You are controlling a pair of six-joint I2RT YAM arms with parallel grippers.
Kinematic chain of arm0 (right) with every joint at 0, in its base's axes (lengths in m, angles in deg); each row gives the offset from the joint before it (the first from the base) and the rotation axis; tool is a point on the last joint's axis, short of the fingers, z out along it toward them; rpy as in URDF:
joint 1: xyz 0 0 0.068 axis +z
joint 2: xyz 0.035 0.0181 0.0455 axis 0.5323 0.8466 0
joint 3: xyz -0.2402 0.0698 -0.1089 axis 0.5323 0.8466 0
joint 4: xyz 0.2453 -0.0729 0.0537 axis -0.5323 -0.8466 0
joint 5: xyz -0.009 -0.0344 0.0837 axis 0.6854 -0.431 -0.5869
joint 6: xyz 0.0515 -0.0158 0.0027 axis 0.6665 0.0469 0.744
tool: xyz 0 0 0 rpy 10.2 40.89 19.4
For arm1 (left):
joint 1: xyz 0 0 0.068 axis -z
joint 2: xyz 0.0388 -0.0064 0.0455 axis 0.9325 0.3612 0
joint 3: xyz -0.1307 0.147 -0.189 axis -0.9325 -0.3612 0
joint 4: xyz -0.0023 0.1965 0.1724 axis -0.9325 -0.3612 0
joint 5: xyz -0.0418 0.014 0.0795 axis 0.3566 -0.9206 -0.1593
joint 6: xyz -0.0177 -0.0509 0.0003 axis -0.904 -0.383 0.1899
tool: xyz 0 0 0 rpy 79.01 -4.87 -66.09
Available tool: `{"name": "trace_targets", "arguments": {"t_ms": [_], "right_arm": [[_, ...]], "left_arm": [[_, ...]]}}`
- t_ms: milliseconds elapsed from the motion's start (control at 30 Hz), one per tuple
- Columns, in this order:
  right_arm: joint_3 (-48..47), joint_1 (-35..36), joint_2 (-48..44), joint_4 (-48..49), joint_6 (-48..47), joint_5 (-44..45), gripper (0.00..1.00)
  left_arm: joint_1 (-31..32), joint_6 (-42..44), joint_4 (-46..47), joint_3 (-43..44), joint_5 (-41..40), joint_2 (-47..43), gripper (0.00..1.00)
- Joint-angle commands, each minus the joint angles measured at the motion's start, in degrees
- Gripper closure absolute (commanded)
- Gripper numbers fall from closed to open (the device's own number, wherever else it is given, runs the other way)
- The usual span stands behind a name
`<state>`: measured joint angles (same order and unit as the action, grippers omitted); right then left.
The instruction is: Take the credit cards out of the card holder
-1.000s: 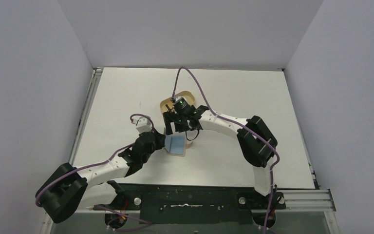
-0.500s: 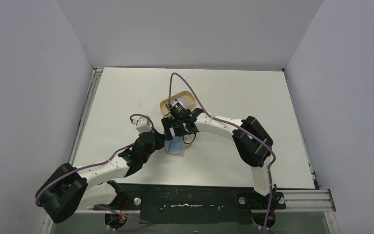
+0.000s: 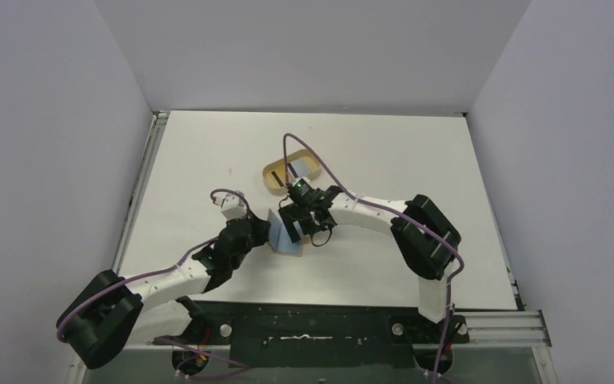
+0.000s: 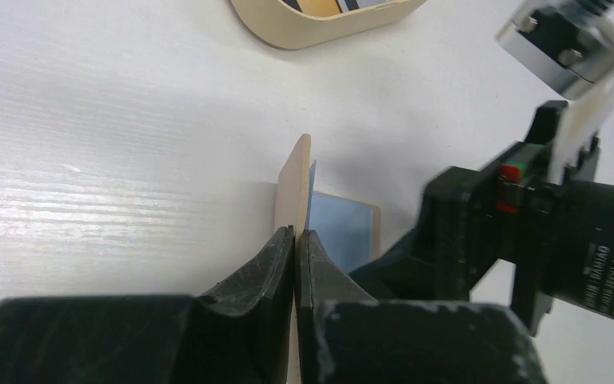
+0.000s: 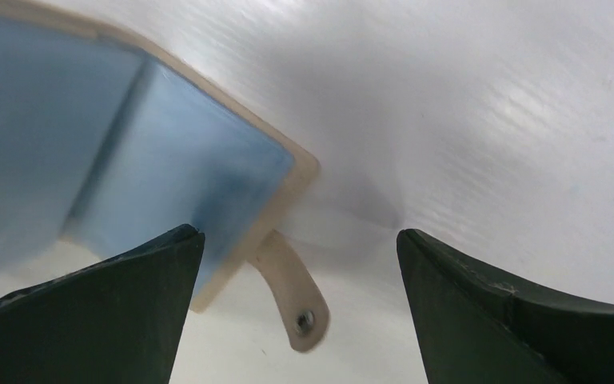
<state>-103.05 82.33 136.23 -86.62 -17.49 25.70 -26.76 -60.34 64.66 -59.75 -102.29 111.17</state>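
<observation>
On a white table, the left gripper, reaching in from 7 o'clock, pinches one half of an open card holder and holds it upright. The other half lies flat near the table's centre with its light blue lining facing up.

From the left wrist, the left gripper shows its two black fingers pressed together on the tan flap of the card holder, with only the flap's thickness between them. The flat blue half spreads out at 3 o'clock of the flap.

The right gripper, reaching in from 4 o'clock, hangs over the flat half. In the right wrist view the right gripper stands wide and grips nothing, its dark fingers set well apart. Between them show a corner of the card holder and its snap tab, which lies on the table and points toward 5 o'clock. Whether the fingertips touch the lining cannot be told.

At 12 o'clock of the card holder, and apart from it, sits an oval wooden tray. A whitish credit card with a dark stripe lies inside it. No view shows whether any cards sit in the card holder's pockets.
</observation>
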Motion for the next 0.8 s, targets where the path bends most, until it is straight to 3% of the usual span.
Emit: {"name": "trace_targets", "arguments": {"t_ms": [0, 133, 367, 567, 767], "right_arm": [[6.74, -3.03, -10.49, 9.69, -1.44, -5.8, 0.03], [10.52, -4.16, -14.65, 15.85, -2.5, -14.7, 0.03], [10.95, -1.66, -15.45, 20.17, -0.79, -16.31, 0.03], [13.8, -1.43, -12.44, 27.11, 2.61, -18.59, 0.14], [15.65, -1.43, -7.83, 31.43, 4.72, -20.37, 0.22]], "left_arm": [[-1.73, -0.81, 6.45, -1.14, 2.19, -0.31, 1.0], [-5.04, -2.57, 11.77, -2.71, 7.56, 3.66, 1.0], [-7.06, -5.05, 17.47, -3.31, 10.9, 9.64, 0.99], [-7.24, -6.23, 17.41, -3.31, 10.35, 9.86, 0.97], [-7.64, -7.07, 17.19, -3.97, 10.44, 8.93, 0.84]]}}
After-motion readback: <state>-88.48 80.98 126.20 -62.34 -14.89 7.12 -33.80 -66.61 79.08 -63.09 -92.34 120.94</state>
